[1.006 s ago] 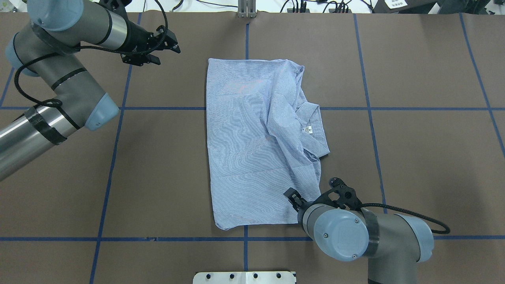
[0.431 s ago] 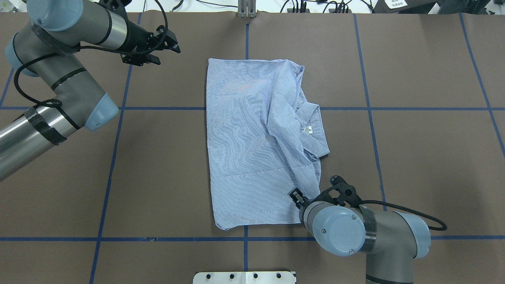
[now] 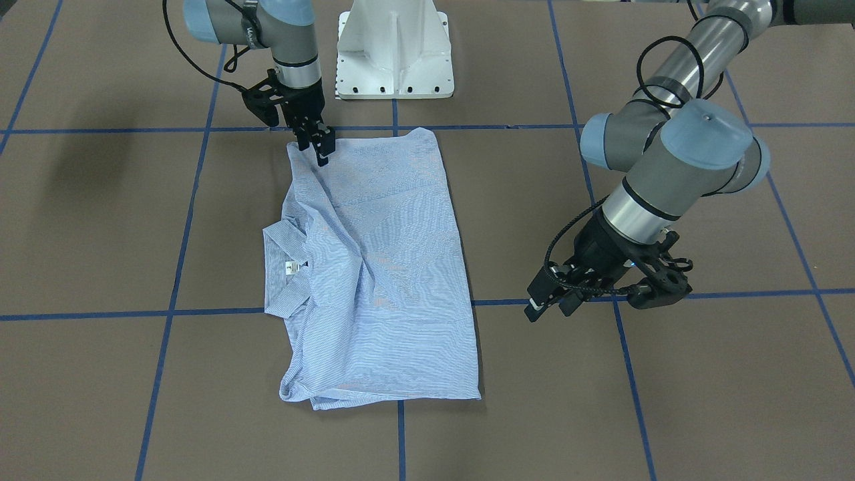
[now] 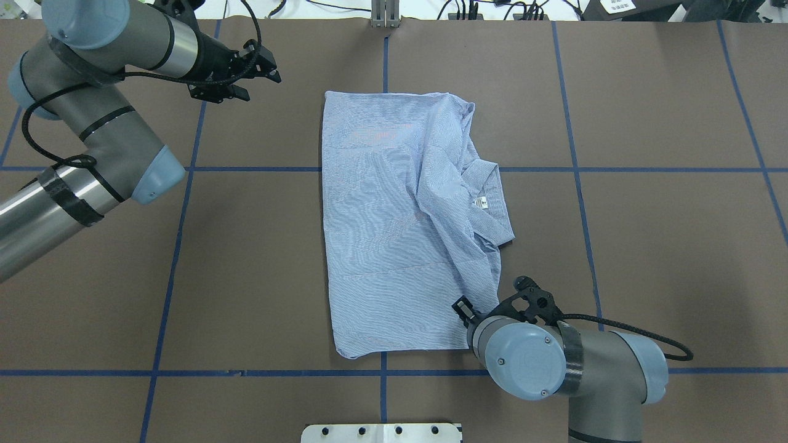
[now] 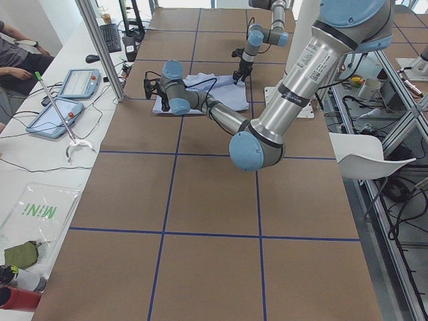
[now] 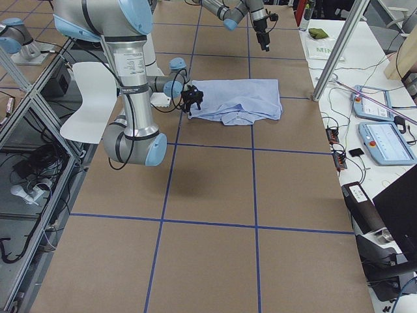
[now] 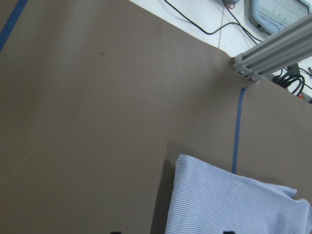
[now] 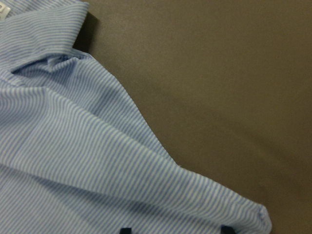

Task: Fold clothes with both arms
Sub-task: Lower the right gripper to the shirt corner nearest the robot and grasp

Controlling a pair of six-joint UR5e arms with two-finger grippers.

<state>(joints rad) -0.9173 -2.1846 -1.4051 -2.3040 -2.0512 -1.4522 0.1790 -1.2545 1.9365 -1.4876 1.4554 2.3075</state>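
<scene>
Brown tabletop (image 4: 646, 246) crossed by blue tape lines (image 4: 578, 184) carries the light blue striped shirt (image 4: 381, 234) at its middle, already folded into a long panel. Over the last second little has changed: the right arm has shifted slightly while the right hand (image 3: 315, 148) has stayed on the shirt's near right corner, and the left arm has not moved. We read this as the right side settling into a grasp rather than starting a fold. Its fingers are apart, with striped cloth between the tips in the wrist view. The left hand (image 4: 263, 87), fingers also apart, hangs over bare tabletop off the far left corner, clear of the cloth. The collar (image 4: 489, 197) and its white label (image 4: 482, 202) jut out on the robot's right, beside a rumpled diagonal ridge.
</scene>
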